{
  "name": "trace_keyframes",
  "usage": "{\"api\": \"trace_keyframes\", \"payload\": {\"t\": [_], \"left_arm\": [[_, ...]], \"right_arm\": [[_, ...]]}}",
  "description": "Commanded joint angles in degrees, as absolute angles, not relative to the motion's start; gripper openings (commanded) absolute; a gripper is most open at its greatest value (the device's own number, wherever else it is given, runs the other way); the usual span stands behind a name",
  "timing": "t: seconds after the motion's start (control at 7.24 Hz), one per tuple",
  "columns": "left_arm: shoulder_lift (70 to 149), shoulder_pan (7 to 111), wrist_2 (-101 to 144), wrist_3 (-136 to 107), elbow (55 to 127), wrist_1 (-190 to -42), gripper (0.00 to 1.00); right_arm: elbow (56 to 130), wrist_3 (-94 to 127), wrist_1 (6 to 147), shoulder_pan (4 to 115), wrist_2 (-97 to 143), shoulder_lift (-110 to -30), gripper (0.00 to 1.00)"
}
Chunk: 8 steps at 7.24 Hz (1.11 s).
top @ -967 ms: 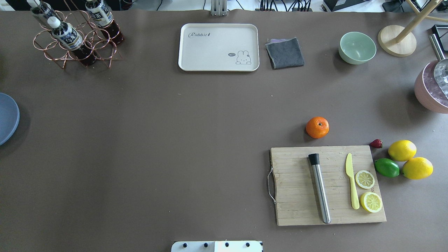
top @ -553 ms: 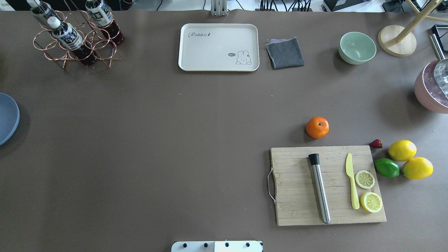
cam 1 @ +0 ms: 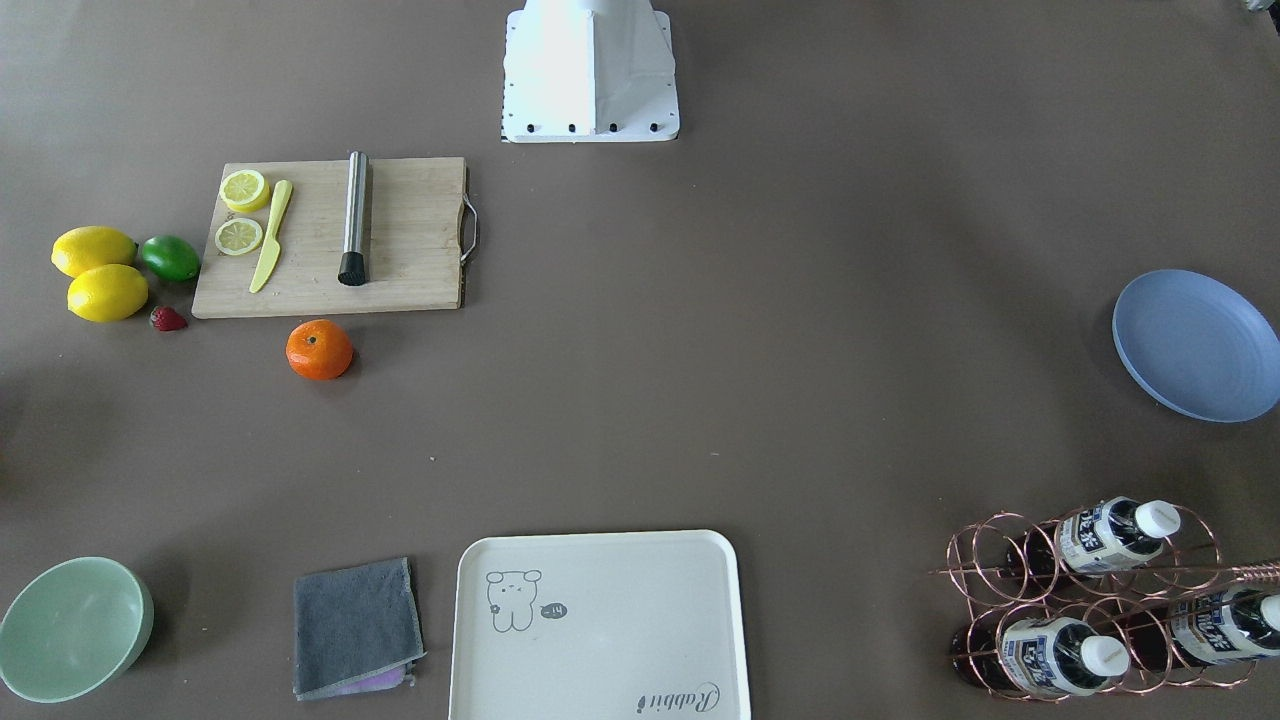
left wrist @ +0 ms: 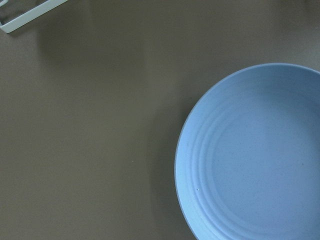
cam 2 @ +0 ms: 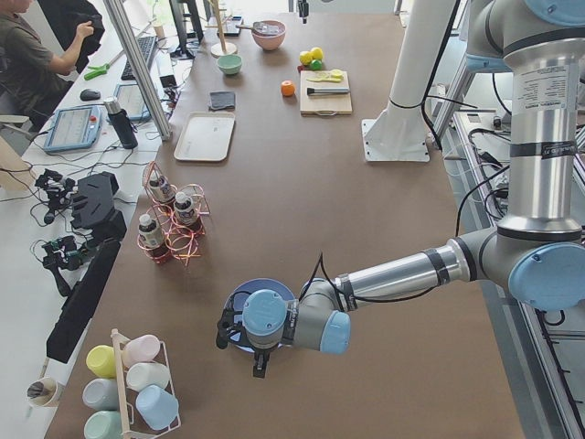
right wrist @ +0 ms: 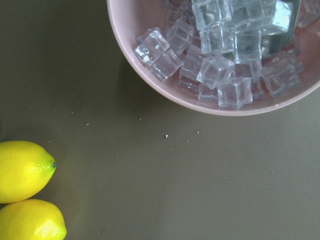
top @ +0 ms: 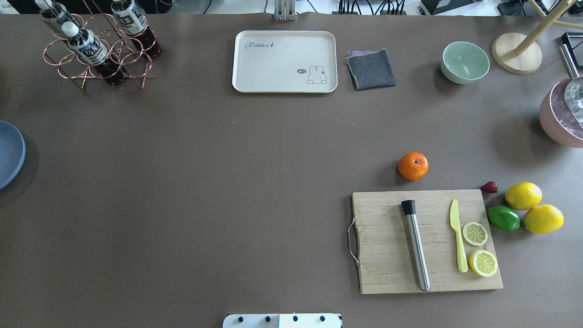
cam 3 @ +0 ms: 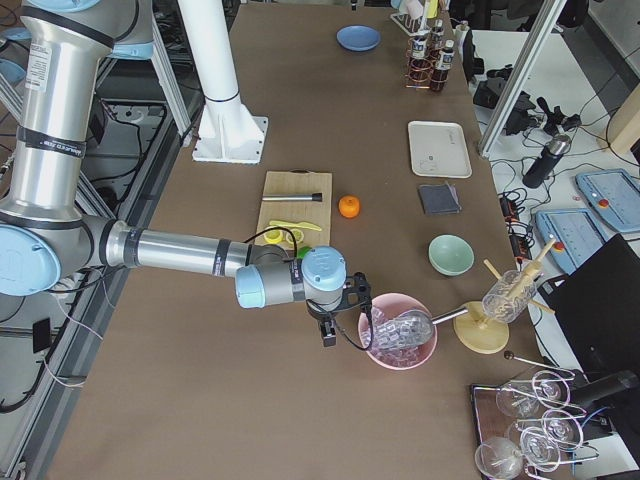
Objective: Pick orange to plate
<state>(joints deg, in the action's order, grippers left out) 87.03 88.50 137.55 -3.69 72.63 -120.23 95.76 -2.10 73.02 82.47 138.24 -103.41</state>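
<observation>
The orange (top: 413, 165) sits on the brown table just beyond the cutting board's far edge, also seen in the front view (cam 1: 319, 349). The blue-lavender plate (top: 7, 155) lies at the table's far left edge, half cut off overhead and whole from the front (cam 1: 1195, 345). My left gripper (cam 2: 239, 352) hangs over the plate; its wrist view shows the plate (left wrist: 255, 155) with nothing on it and no fingers. My right gripper (cam 3: 345, 325) hovers beside the pink bowl, well away from the orange. Whether either gripper is open, I cannot tell.
A wooden cutting board (top: 387, 246) carries a steel muddler, a yellow knife and two lemon slices. Two lemons (top: 523, 195), a lime (top: 503, 218) and a strawberry lie right of it. A pink bowl (right wrist: 131, 52) of ice cubes, mint bowl (top: 464, 62), cream tray (top: 284, 61), grey cloth and bottle rack (top: 98, 45) stand farther back.
</observation>
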Motion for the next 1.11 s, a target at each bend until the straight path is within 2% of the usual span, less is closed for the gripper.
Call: {"api": "trace_keyframes", "payload": {"t": [0.0, 0.28, 0.97], "left_arm": [[89.47, 84.92, 137.46, -9.11, 69.88, -122.16, 0.97], [90.0, 82.62, 132.82, -11.86, 67.6, -127.07, 0.97], [92.19, 77.19, 132.89, -15.29, 63.38, -127.62, 0.96]], "right_arm": [[95.71, -1.93, 72.69, 82.27, 138.6, -103.36, 1.0], [95.45, -2.11, 72.69, 81.91, 138.51, -103.36, 1.0], [94.31, -2.11, 72.51, 80.6, 138.25, -102.66, 1.0]]}}
